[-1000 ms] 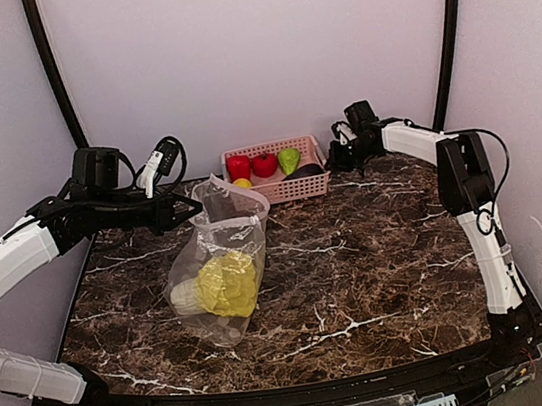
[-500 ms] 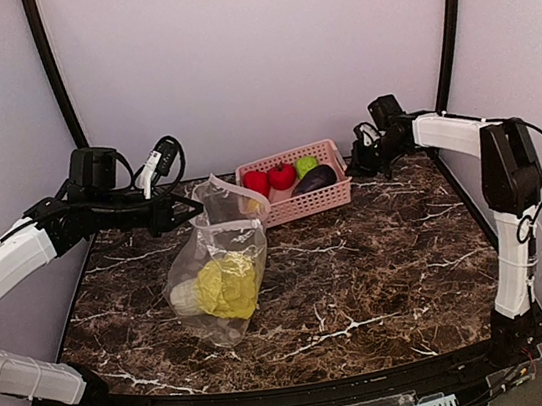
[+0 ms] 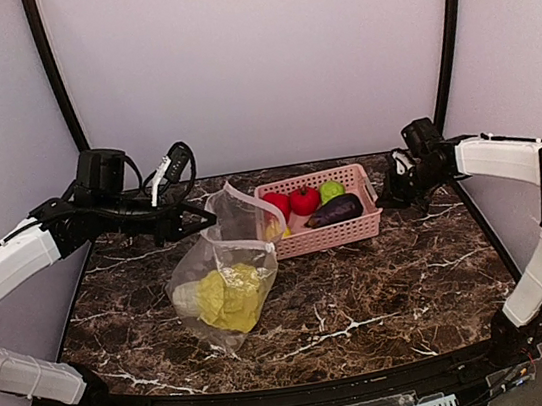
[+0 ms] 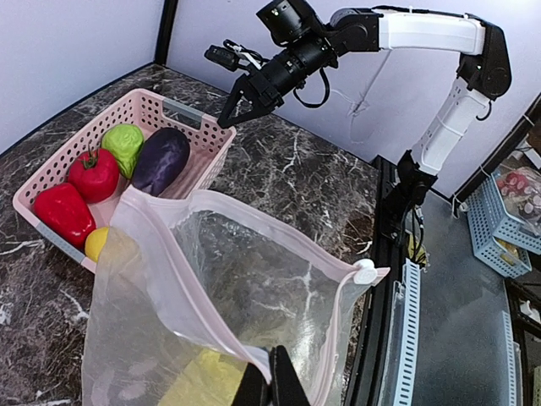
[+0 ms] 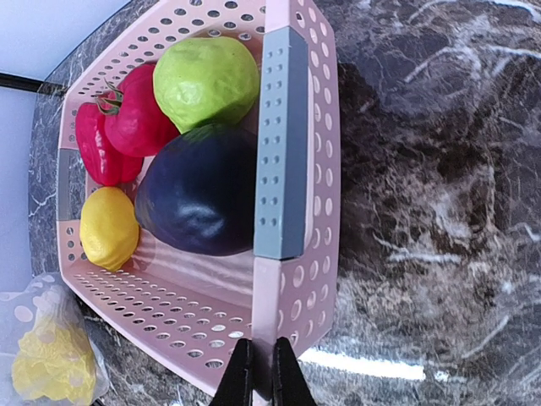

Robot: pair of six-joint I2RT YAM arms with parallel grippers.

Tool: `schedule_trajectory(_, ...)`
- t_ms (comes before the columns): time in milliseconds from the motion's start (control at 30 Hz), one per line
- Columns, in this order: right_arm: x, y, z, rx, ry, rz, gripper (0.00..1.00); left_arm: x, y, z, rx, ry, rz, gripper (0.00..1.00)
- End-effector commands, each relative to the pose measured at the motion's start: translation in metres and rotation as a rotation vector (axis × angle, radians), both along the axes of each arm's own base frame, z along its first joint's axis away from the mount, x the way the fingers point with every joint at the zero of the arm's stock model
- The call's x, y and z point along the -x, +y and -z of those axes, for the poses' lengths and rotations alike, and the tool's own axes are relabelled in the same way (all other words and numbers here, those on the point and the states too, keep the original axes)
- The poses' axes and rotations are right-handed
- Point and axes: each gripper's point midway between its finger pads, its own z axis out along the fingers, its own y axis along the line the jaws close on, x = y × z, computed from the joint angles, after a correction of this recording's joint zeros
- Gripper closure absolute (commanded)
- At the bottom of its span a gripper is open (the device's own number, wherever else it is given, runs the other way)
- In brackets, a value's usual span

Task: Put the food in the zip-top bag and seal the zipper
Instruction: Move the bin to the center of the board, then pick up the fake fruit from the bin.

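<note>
- The left claw (image 3: 205,220) is pressing its fingers together on the mouth edge of the zip-top bag (image 3: 228,290), pinching the thin plastic and holding that edge up above the counter (image 3: 394,287).
- The bag is resting on the left half of the counter, about midway between the far and near edges, with its lower part lying on the surface and its mouth standing open toward the basket.
- The zipper (image 4: 353,272) is standing unsealed; its two lips are spreading wide apart in the left wrist view.
- The cabbage (image 3: 232,297) is lying inside the bag, at its lower end.
- The pink basket (image 3: 341,235) is sitting near the far edge of the counter, a little right of the middle, just beside the bag's mouth.
- The right claw (image 3: 383,197) is pinching the right end wall of the basket, with its fingers nearly together on the pink rim.
- Inside the basket are lying a red bell pepper (image 4: 61,211), a red tomato (image 4: 93,173), a green piece (image 4: 124,145), a dark purple eggplant (image 4: 161,159) and a small yellow piece (image 4: 97,243).
- The eggplant is lying against the end that the right claw is gripping, and the yellow piece is sitting at the end nearest to the bag.
</note>
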Motion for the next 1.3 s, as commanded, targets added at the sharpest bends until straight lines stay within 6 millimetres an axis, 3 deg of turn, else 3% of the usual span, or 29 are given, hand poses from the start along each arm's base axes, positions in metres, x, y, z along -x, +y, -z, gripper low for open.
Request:
schedule_trajectory(0,0.02,-0.024,-0.001,0.05,-0.024,0.073,1.0,0.024,-0.014,0.004,-0.002,0.008,0.118,0.99)
schedule_trajectory(167,0.038,-0.042,0.016,0.082,-0.001,0.122,0.95,0.032,-0.02,0.01,-0.032,-0.007,0.129,0.99)
schedule_trajectory(433,0.041,-0.055,0.026,0.118,0.014,0.145,0.85,0.026,-0.015,0.007,-0.045,-0.052,0.076,0.99)
schedule_trajectory(633,0.035,-0.067,0.008,0.178,-0.037,0.165,0.6,0.025,-0.012,0.002,-0.037,-0.079,0.053,0.99)
schedule_trajectory(700,0.032,-0.069,-0.005,0.193,-0.069,0.157,0.57,0.025,-0.012,0.001,-0.035,-0.081,0.051,0.99)
schedule_trajectory(867,0.02,-0.056,-0.051,0.176,-0.205,0.095,0.43,0.024,-0.012,0.0,-0.03,-0.085,0.046,0.99)
schedule_trajectory(967,0.015,-0.043,-0.066,0.167,-0.245,0.051,0.42,0.023,-0.011,0.001,-0.033,-0.089,0.041,0.99)
schedule_trajectory(1067,0.008,-0.031,-0.067,0.169,-0.252,0.017,0.42,0.022,-0.011,0.002,-0.036,-0.089,0.039,0.99)
schedule_trajectory(1267,-0.011,-0.003,-0.046,0.198,-0.223,-0.041,0.42,0.022,-0.011,0.003,-0.038,-0.09,0.039,0.99)
